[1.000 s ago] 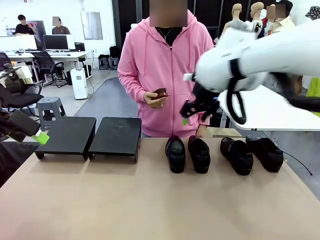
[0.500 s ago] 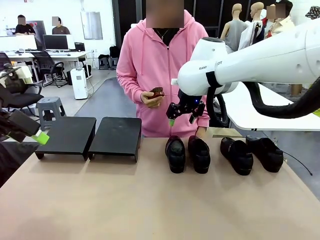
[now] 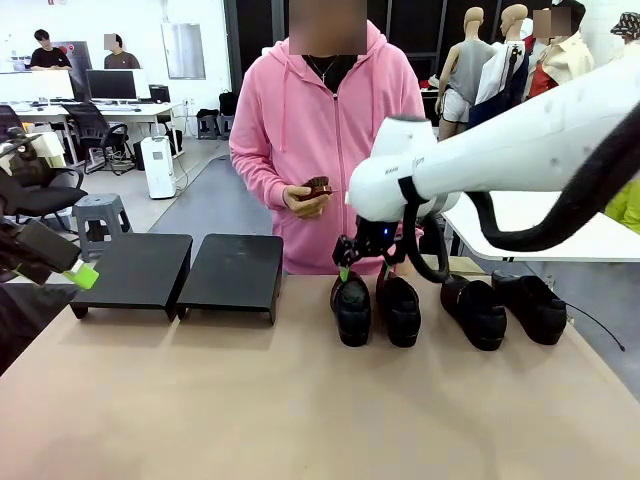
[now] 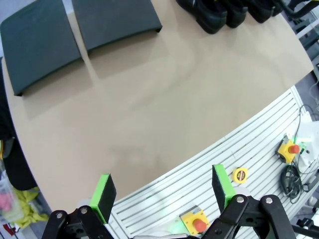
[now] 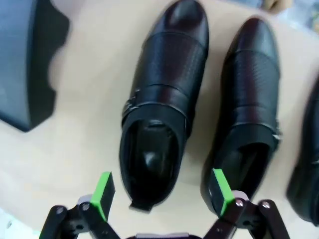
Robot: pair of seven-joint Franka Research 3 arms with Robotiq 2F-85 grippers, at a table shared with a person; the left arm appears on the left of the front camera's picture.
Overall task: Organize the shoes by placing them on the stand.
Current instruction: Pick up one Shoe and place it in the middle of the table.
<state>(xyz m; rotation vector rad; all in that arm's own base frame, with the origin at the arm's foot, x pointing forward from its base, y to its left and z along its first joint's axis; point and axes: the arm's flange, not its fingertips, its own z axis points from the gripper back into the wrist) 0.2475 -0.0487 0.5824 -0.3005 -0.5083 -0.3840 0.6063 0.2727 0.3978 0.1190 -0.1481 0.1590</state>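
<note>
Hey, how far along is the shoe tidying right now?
Nothing is done yet: no shoe is on the stand, and all four shoes sit on the table. In hand: the right claw hangs open over the leftmost shoe, not gripping it. Left: all four placements; the left claw is open at the side.

Right arm (image 3: pixel 520 140): we see a short row of dark letters on the white shell near its wrist, beside the black band, too small and blurred for us to read with any certainty.
Yellow button boxes (image 4: pixel 289 148): we make out no lettering on them.
Elsewhere: we find nothing we can read.
</note>
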